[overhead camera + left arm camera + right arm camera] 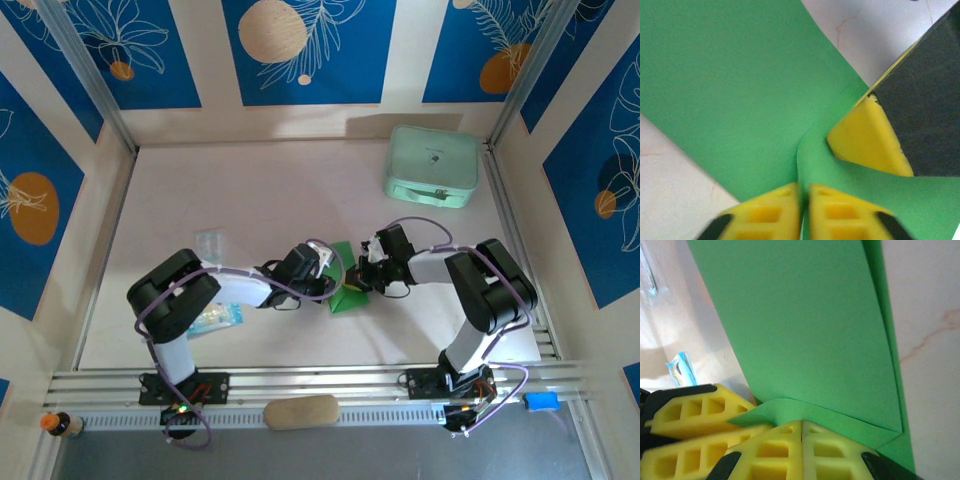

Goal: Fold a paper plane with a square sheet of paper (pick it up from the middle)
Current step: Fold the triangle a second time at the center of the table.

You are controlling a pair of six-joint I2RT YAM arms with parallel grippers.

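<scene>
One square sheet of paper (346, 288), bright green and partly folded, lies on the desk (250, 200) near its front middle. Left fingers (772, 220) pinch its lower edge in a slim gap. Right fingers (835, 452), shut tip to tip, press against a creased corner just beside them. Mint case (432, 165) sits far back right.

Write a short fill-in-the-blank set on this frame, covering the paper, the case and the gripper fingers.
1. The paper pinched by the left gripper is coloured ____.
2. The pale case sits in the far ____ corner of the table.
3. The left gripper and the right gripper both have ____ fingers.
Missing words: green; right; yellow.
</scene>
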